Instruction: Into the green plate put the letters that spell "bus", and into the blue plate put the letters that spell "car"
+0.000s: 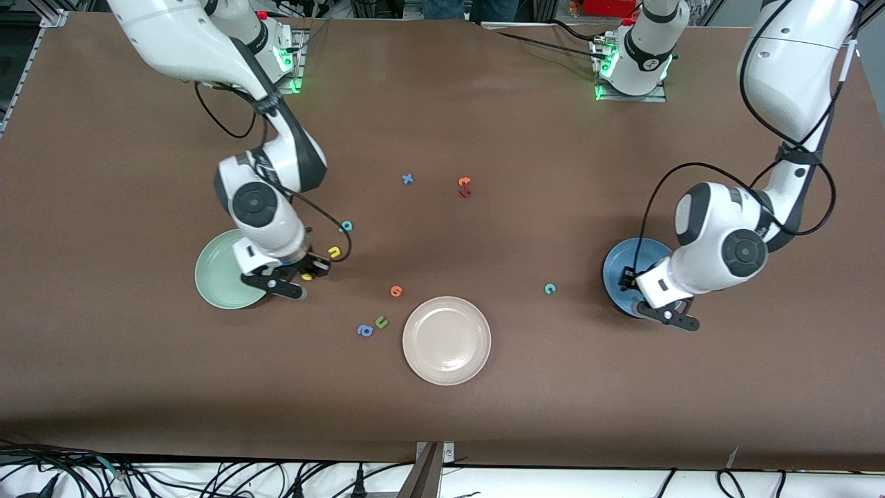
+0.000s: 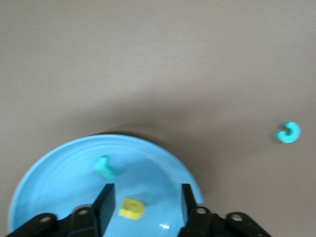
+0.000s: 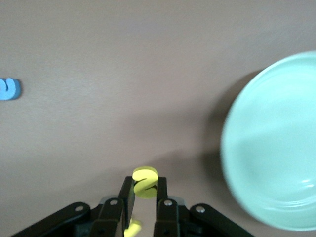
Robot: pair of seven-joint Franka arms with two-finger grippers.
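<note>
My right gripper (image 1: 308, 275) (image 3: 145, 186) is shut on the yellow "s" (image 3: 145, 181), over the table just beside the green plate (image 1: 218, 280) (image 3: 269, 148), which holds nothing. The yellow "u" (image 1: 334, 252) and teal "b" (image 1: 346, 226) lie on the table close by. My left gripper (image 1: 628, 278) (image 2: 145, 205) hangs open over the blue plate (image 1: 619, 266) (image 2: 59, 168). In that plate are the teal "r" (image 2: 105, 168) and the yellow "a" (image 2: 132, 208), which sits between the fingers, touching neither. The teal "c" (image 1: 550, 289) (image 2: 288, 132) lies on the table beside the blue plate.
A beige-white plate (image 1: 446, 339) sits nearest the front camera. An orange round letter (image 1: 396, 291), a green "u" (image 1: 381, 321) and a blue "a" (image 1: 365, 330) (image 3: 9, 89) lie close to it. A blue "x" (image 1: 408, 179) and orange (image 1: 464, 182) and dark red (image 1: 464, 193) letters lie mid-table.
</note>
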